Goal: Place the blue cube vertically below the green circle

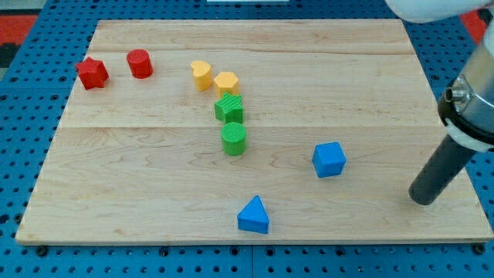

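Blue cube (329,159) sits left of my tip (422,200), well apart. Light and hard, it should slide easily if pushed on its right side toward under the green circle (234,139). No pincer here, only a rod

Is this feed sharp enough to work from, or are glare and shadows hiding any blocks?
Camera view: even, soft lighting; the blue cube and green circle look sharp, with only small shadows at their bases. No glare on the wooden board. My tip shows clearly to the right of the cube; the white arm part at the view's top right looks washed out.
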